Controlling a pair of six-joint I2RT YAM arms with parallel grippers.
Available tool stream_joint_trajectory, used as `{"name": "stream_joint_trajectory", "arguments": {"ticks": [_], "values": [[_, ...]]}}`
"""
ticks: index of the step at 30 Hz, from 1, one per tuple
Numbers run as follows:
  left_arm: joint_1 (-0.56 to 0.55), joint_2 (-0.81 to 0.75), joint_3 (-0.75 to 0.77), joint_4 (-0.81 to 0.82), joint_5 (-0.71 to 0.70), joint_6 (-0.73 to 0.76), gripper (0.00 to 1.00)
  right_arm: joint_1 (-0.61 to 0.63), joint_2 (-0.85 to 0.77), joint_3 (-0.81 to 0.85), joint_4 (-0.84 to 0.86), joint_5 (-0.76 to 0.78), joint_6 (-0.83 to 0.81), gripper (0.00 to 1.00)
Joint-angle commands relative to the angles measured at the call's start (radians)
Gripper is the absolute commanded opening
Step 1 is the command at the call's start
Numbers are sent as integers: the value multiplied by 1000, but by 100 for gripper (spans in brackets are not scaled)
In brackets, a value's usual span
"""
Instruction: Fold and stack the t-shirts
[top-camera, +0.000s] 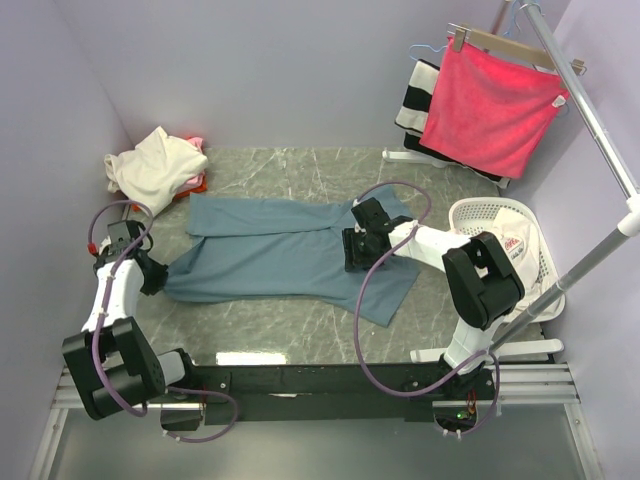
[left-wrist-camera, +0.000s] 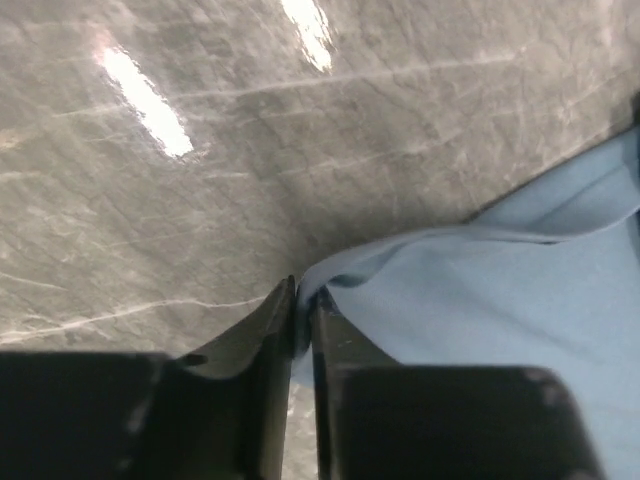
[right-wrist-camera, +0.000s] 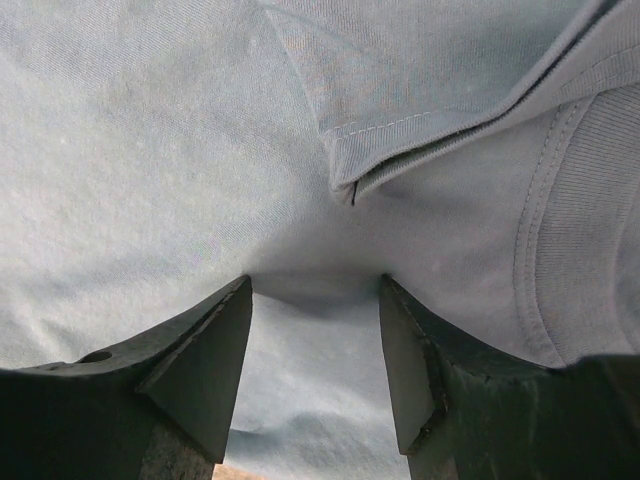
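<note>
The blue shirt (top-camera: 270, 255) lies spread on the counter (top-camera: 300, 335), the left jaws pinch its edge shut, and the right jaws press on it about half open, so a hard tug could slip that thin pinch loose.

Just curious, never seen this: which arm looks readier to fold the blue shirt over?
Left. The left pincer is shut on an edge of the blue shirt; the right pincer is open, just resting on the cloth.

Top external: high at the near side, looking down over the whole table (top-camera: 280, 328).
Left wrist: close above the table, at the blue-grey t-shirt (left-wrist-camera: 500, 300) edge.
Right wrist: closer still, the t-shirt filling the view.
Shared: the t-shirt, in all three.
</note>
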Motion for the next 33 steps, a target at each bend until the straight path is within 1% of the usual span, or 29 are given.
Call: {"name": "stream_joint_trajectory", "arguments": {"ticks": [1,3,4,5,7,9,11,12,13,14,15,16,17,18,20,24,29,33], "values": [[9,-5,23,2,76,48,44,-8,54,-24,-30,-11,-6,61],[11,-53,49,10,68,51,65,-6,54,-5,-41,-11,-11,61],[9,-71,57,23,68,51,84,-8,57,19,-46,-11,-14,61],[9,-90,68,39,91,56,90,-8,57,31,-47,-12,-15,61],[9,-137,85,86,118,71,96,-8,69,67,-47,-21,-18,61],[5,-153,83,143,181,94,95,-8,95,99,-47,-34,-20,61],[-6,-137,75,226,252,97,90,-6,120,156,-50,-44,-17,61],[-36,-93,77,240,251,105,86,-8,143,191,-53,-47,-17,61],[-62,-65,95,238,226,106,80,-8,155,209,-58,-49,-17,61],[-134,-36,103,240,185,112,79,-6,164,228,-64,-50,-18,61],[-171,23,115,237,103,125,79,-8,180,252,-66,-50,-17,61],[-208,53,141,234,47,132,79,-8,183,263,-70,-49,-20,61],[-268,86,158,215,6,138,79,-6,187,274,-72,-50,-21,61],[-289,146,177,205,-63,142,79,-8,192,288,-76,-50,-23,61],[-329,194,213,197,-114,145,80,-6,197,298,-81,-47,-29,61],[-340,280,240,217,-160,178,81,-6,204,294,-81,-50,-34,61],[-357,349,287,221,-291,203,82,-8,177,271,-95,-41,-38,61],[-359,404,306,261,-308,234,80,-6,131,225,-93,-43,-41,61]]}}
